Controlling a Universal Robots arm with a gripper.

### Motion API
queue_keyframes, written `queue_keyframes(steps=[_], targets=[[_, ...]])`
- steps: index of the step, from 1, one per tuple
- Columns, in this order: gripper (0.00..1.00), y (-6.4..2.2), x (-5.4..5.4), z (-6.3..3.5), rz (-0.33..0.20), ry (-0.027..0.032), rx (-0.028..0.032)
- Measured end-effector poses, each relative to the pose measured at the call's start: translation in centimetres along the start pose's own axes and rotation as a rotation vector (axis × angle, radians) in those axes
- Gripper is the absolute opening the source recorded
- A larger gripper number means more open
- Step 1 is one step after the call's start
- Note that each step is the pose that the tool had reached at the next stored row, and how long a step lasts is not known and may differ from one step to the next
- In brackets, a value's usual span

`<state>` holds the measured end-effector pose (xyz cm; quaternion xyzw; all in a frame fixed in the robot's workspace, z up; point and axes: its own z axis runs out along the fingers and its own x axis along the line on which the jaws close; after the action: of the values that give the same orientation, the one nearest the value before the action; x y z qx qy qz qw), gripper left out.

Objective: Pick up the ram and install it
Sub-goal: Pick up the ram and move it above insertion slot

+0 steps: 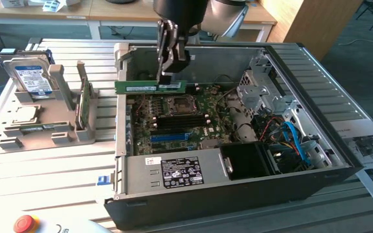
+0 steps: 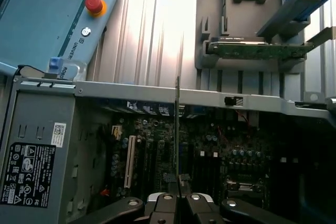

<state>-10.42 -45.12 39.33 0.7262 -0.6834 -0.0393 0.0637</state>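
Gripper jaws narrow, clamped on the top edge of the ram. The stick hangs level over the open PC case, above the motherboard just beyond the CPU socket, not seated. White label strip on the ram, text unreadable. Power supply has a black rating label and a small white barcode sticker, print too small to read. Teach pendant with red e-stop reads "UNIVER…" and "ROBO…". Grey parts holder at the exterior view's left holds a blue-label hard drive, an upright green card and a CPU chip.
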Motion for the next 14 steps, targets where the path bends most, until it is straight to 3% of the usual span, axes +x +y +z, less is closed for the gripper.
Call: queue_keyframes(steps=[9, 14], targets=[[0.12, -3.96, 0.6, -0.57, 0.0, 0.0001, 0.0], [0.12, -4.25, 0.6, -0.61, 0.0, 0.0001, -0.0001]])
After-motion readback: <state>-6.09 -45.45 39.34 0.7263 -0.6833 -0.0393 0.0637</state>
